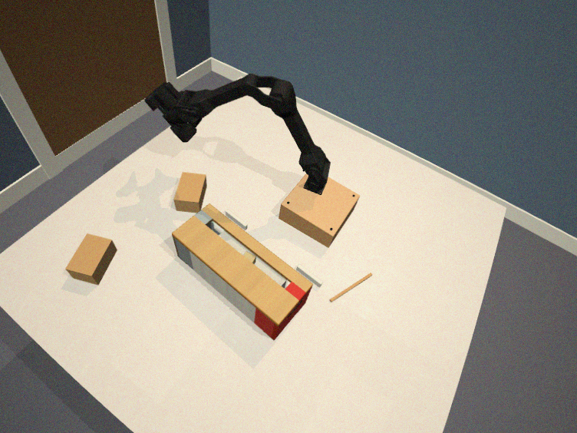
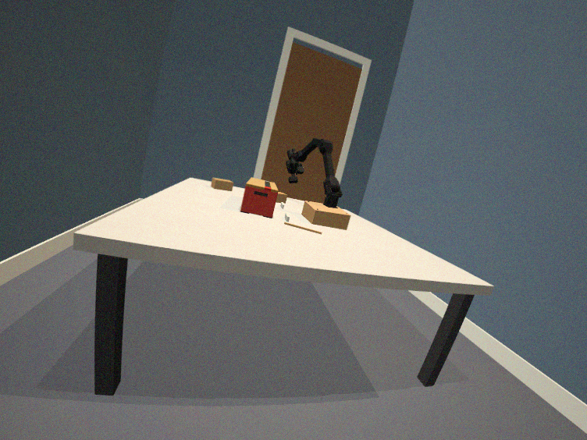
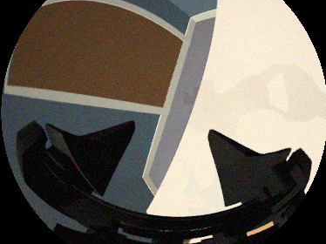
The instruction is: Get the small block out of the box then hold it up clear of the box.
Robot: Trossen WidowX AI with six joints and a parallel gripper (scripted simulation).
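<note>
The box (image 1: 225,264) (image 2: 259,200) stands mid-table, with a wooden top, a long top slot, a grey end and a red end. A small tan piece (image 1: 248,257) shows in the slot about mid-length; it looks like the block, but I cannot tell for certain. The shelf is mostly hidden by the top. My gripper (image 1: 166,120) (image 2: 290,167) (image 3: 172,129) is open and empty. It is raised in the air beyond the grey end of the box, away from it, pointing toward the door side. The wrist view shows neither the box nor the block.
A thin wooden stick (image 1: 351,287) (image 2: 303,228) lies beyond the red end. The arm stands on a wooden base block (image 1: 322,206) (image 2: 326,216). Two wooden blocks (image 1: 190,191) (image 1: 91,258) lie near the grey end. Two pale strips (image 1: 235,220) (image 1: 308,276) stand along the box's arm side.
</note>
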